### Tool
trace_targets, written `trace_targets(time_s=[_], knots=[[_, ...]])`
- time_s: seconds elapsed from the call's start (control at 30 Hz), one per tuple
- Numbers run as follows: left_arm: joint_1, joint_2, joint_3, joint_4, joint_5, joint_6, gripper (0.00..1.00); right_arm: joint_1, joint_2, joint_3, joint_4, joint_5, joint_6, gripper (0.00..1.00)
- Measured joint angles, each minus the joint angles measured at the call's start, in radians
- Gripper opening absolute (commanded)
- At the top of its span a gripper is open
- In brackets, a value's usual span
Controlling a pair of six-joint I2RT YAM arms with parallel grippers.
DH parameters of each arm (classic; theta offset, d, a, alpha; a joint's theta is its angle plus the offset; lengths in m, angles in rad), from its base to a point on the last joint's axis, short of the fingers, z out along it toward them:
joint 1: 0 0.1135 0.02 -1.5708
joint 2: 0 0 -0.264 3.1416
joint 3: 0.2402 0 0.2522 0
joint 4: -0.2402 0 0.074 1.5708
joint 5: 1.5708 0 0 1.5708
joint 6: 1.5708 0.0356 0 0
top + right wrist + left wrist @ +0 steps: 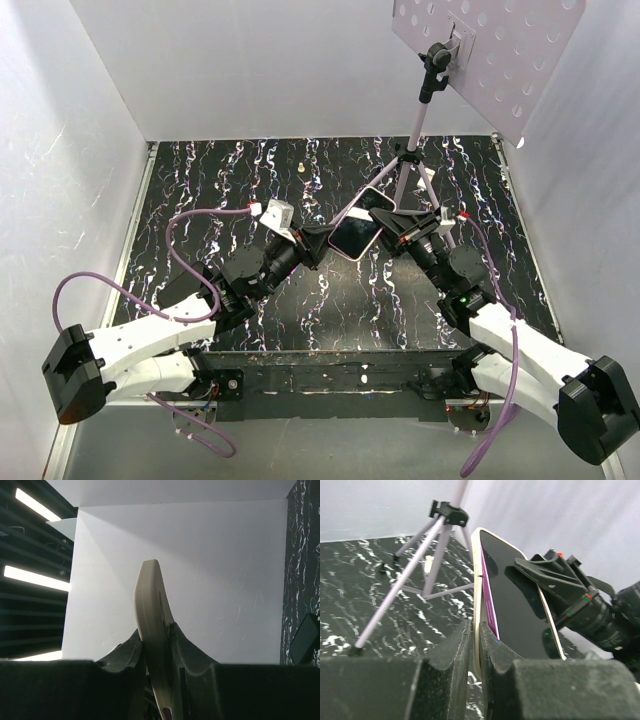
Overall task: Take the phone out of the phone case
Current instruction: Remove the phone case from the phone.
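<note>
Together, the left gripper [322, 241] and right gripper [389, 228], two in all, each clamp tight on one phone case [476, 605] holding one phone [354, 237].

desk [230, 180]: black, white-veined | tripod [419, 120] is standing far right | small pale object [300, 167] is lying far centre

The phone [352, 238], black-screened with a pink side, sits in its cream case [477, 610], the pair raised in the air mid-scene and tilted on edge, with the case rim standing slightly off that pink side.
</note>
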State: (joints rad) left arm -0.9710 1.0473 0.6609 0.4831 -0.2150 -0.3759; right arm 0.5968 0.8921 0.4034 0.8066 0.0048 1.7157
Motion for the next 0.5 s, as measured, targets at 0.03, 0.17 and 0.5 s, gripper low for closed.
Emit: trace_targets(time_s=[0.03,0.17,0.5], knots=[[0.003,0.0,0.0,0.0,-0.014,0.019,0.0,0.003,0.006,-0.004,0.002,-0.001,0.009,0.01],[0.025,-0.014,-0.006,-0.039,0.01,0.036,0.0,0.01,0.058,-0.006,0.026,-0.009,0.011,0.01],[0.071,-0.142,0.027,-0.316,0.293,-0.133,0.56,0.005,-0.003,0.01,-0.001,-0.202,-0.16,0.01]])
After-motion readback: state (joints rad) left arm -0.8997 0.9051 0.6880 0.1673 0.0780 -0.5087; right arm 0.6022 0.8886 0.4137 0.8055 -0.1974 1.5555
